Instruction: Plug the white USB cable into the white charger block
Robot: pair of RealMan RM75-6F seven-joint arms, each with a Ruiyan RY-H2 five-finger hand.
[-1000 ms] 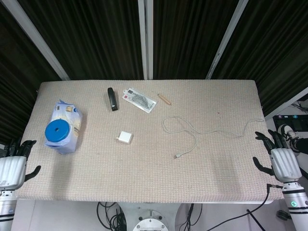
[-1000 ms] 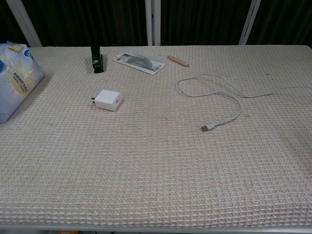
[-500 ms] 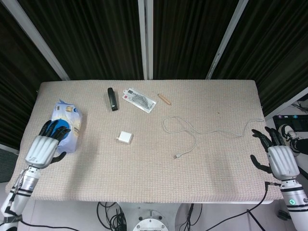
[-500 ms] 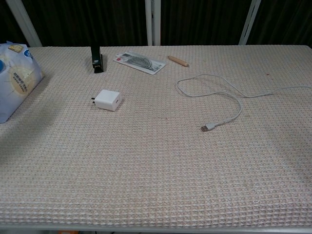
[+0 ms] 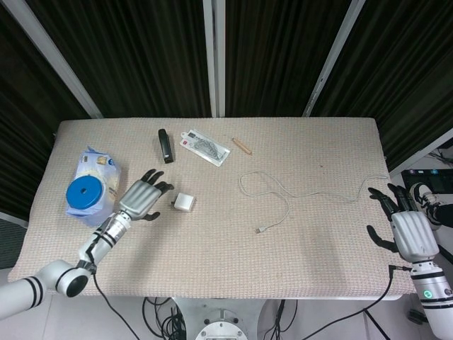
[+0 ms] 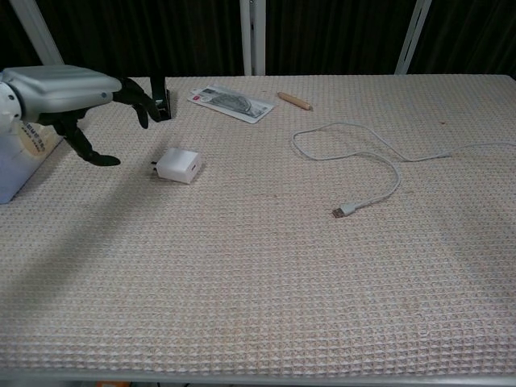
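The white charger block (image 5: 184, 203) (image 6: 178, 165) lies flat on the mat, left of centre. The white USB cable (image 5: 283, 195) (image 6: 379, 153) loops across the right half, its plug end (image 5: 260, 229) (image 6: 342, 211) lying free near the middle. My left hand (image 5: 144, 197) (image 6: 68, 91) hovers just left of the charger block, fingers spread, holding nothing. At the table's right edge, beyond the cable's far end, my right hand (image 5: 406, 230) is spread and empty; the chest view does not show it.
A blue-and-white packet with a blue lid (image 5: 93, 186) (image 6: 22, 137) sits at the left. A black stapler-like item (image 5: 165, 145) (image 6: 160, 99), a flat packaged item (image 5: 205, 146) (image 6: 230, 102) and a small wooden stick (image 5: 242, 146) (image 6: 293, 100) lie along the back.
My left hand has swung in from the table's left edge, over the mat, to just beside the charger block. The right hand has barely shifted. Charger and cable have not moved.
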